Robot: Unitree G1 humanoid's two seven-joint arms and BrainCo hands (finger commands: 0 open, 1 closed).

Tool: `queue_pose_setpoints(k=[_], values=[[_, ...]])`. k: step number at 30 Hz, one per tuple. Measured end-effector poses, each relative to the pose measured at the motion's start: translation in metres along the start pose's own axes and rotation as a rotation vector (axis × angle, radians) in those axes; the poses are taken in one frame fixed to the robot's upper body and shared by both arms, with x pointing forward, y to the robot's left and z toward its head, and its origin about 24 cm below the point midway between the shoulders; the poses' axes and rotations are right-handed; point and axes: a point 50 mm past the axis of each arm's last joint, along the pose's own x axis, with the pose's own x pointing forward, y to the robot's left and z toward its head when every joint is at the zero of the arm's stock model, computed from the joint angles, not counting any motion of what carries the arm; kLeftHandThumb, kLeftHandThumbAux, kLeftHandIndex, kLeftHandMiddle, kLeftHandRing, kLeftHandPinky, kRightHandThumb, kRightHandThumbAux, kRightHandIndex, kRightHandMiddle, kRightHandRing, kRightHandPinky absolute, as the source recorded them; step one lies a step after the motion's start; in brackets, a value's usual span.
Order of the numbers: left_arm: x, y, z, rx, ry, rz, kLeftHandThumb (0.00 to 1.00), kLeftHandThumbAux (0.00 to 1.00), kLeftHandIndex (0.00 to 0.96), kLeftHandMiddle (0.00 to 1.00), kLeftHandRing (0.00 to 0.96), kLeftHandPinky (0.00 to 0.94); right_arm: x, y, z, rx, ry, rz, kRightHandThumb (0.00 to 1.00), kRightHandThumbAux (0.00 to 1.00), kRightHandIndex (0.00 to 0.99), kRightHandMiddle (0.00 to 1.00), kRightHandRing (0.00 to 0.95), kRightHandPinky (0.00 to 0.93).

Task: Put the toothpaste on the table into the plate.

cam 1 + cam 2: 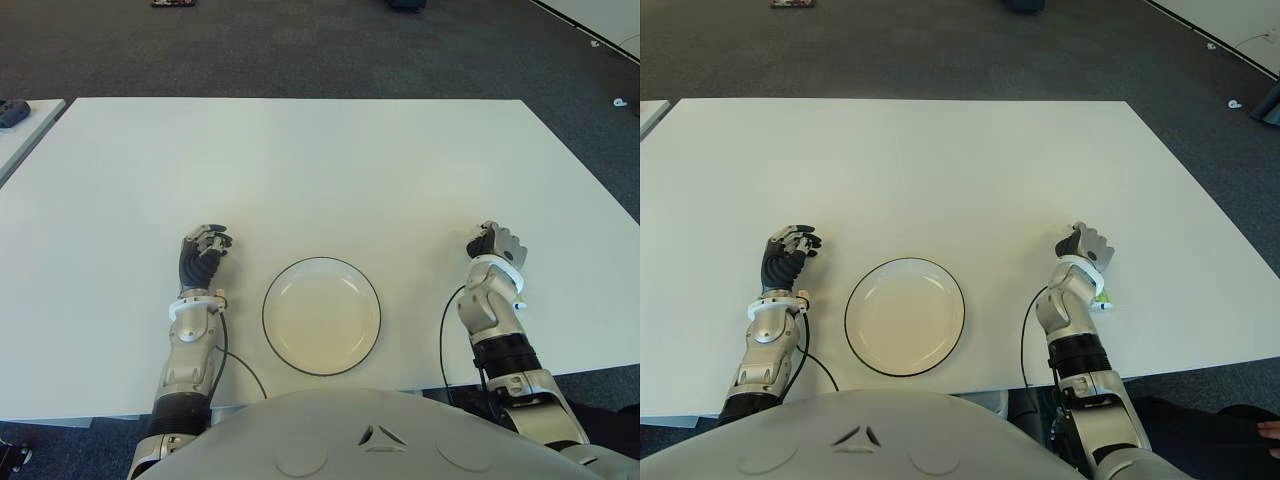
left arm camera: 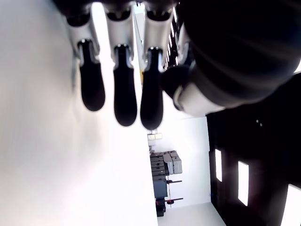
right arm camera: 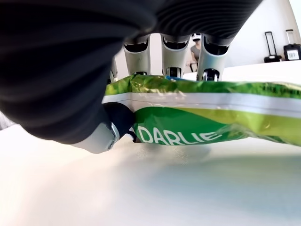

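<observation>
Right hand (image 1: 1083,246) clamped on the toothpaste (image 3: 197,113), low over the table (image 1: 320,170).
We see bare tabletop between it and plate (image 1: 904,316); left hand (image 1: 203,250) curled, empty, left of plate.

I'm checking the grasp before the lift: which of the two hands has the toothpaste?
The right hand, right of the plate: its fingers close on the green toothpaste tube low over the table. The left hand, left of the plate, is curled and holds nothing.
</observation>
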Motion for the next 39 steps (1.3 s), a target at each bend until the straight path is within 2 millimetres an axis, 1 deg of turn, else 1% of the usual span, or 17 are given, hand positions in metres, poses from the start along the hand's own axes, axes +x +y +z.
queue_pose_setpoints(k=[11, 19, 23, 26, 31, 39], values=[[0.0, 0.0, 0.0, 0.001, -0.001, 0.0, 0.703, 0.718, 0.429, 0.53, 0.518, 0.499, -0.005, 0.002, 0.0, 0.06, -0.018, -0.022, 0.706, 0.707, 0.44, 0.794, 0.803, 0.82], [0.0, 0.001, 0.0, 0.001, -0.001, 0.0, 0.703, 0.717, 0.43, 0.532, 0.521, 0.502, -0.011, 0.006, -0.002, 0.091, -0.062, -0.059, 0.706, 0.707, 0.439, 0.789, 0.791, 0.808], [0.001, 0.001, 0.0, 0.0, -0.002, 0.0, 0.702, 0.717, 0.43, 0.532, 0.525, 0.505, -0.017, 0.005, -0.002, 0.125, -0.093, -0.079, 0.707, 0.709, 0.44, 0.785, 0.786, 0.806], [0.002, 0.001, 0.0, 0.0, -0.003, -0.001, 0.702, 0.716, 0.43, 0.529, 0.527, 0.508, -0.025, 0.004, 0.0, 0.168, -0.123, -0.086, 0.708, 0.71, 0.44, 0.782, 0.785, 0.81], [0.003, 0.001, 0.0, 0.003, -0.003, -0.003, 0.701, 0.716, 0.43, 0.531, 0.53, 0.511, -0.038, -0.005, 0.006, 0.258, -0.2, -0.143, 0.708, 0.712, 0.44, 0.781, 0.789, 0.817], [0.003, 0.0, 0.0, 0.003, -0.008, -0.004, 0.703, 0.717, 0.429, 0.536, 0.528, 0.514, -0.044, -0.018, 0.011, 0.355, -0.279, -0.21, 0.711, 0.714, 0.441, 0.786, 0.795, 0.812]])
